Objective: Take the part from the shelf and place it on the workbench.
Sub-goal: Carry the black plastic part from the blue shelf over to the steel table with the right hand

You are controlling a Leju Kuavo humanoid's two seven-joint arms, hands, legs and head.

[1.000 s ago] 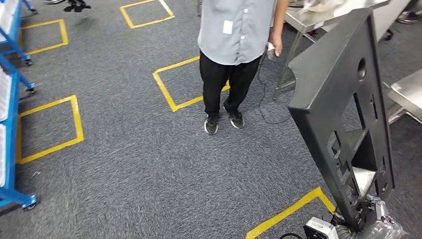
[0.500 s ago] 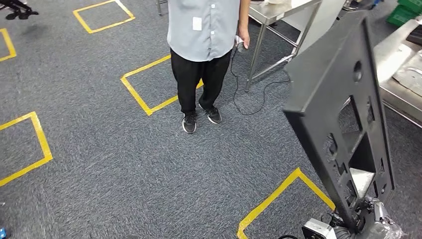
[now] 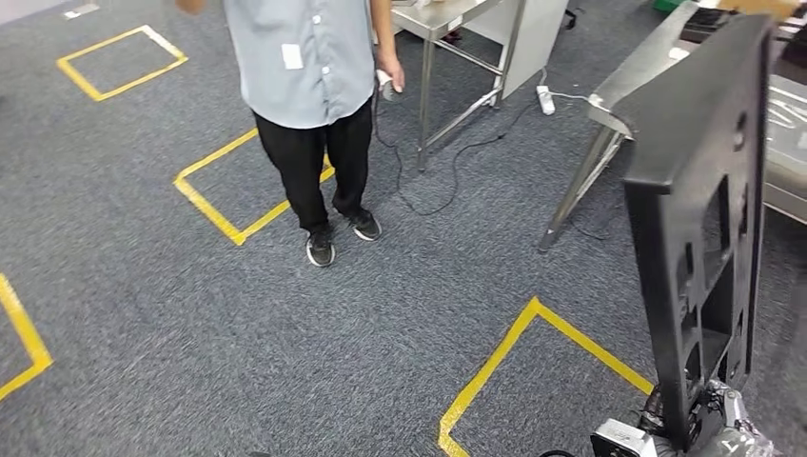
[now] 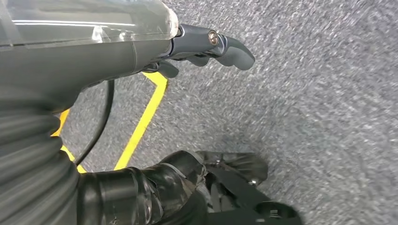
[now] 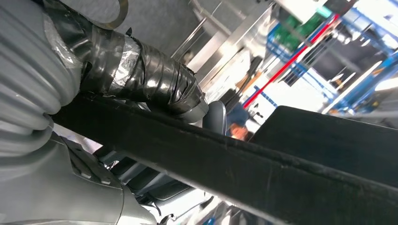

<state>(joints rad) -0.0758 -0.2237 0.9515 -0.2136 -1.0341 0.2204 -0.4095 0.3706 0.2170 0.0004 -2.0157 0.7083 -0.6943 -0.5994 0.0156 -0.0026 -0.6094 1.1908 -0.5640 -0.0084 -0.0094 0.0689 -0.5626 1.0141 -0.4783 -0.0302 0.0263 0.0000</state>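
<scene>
Right hand clamped on the bottom edge of the part, a tall black panel with cut-outs, carried upright and low on the robot's right side; in the right wrist view, taped fingers wrapped over the panel's dark rim. Left hand hanging over the grey carpet, holding nothing, fingers loosely extended and apart. Judged to be mid-carry: part off the shelf, not yet set down. Ahead and to the right, a steel workbench with angled legs, its top partly hidden behind the panel; a second steel table farther off. Between the two, a cable trailing across the floor. A person standing just to the left of the path, near yellow floor tape. For a clean finish of this step: keep the grip firm at the base, since a tall panel held from below tends to tip; hold it vertical while approaching; steer wide of the person and the cable; close on the near bench squarely; lift the lower edge above the bench rim before any forward reach, and lower only once the base sits fully over the surface.
</scene>
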